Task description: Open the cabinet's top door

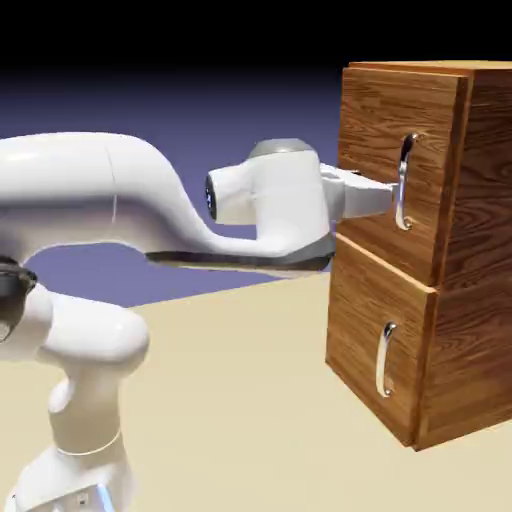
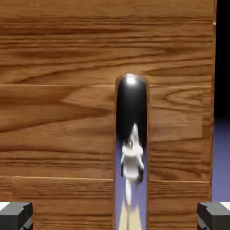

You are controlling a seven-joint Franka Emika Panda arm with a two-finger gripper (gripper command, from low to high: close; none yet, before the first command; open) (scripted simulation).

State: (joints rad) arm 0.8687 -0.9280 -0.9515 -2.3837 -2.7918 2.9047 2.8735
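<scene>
Cabinet [image 1: 420, 250] stands on the table [image 1: 250, 400]; we see its top door [image 1: 395, 170] shut, its handle [image 1: 404, 182] straight ahead of our gripper [image 1: 385, 195], centred between fingers [image 2: 15, 215] spread wide apart, not yet clamping it.

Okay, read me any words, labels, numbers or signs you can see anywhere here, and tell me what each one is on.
None: no readable text in either view.
The cabinet shows only wood grain, and both door handles are plain silver metal.
The top door's handle mirrors the robot's shape, not writing.
The white arm carries no legible label; a small bluish patch at its base is too small to tell if it is text.
</scene>
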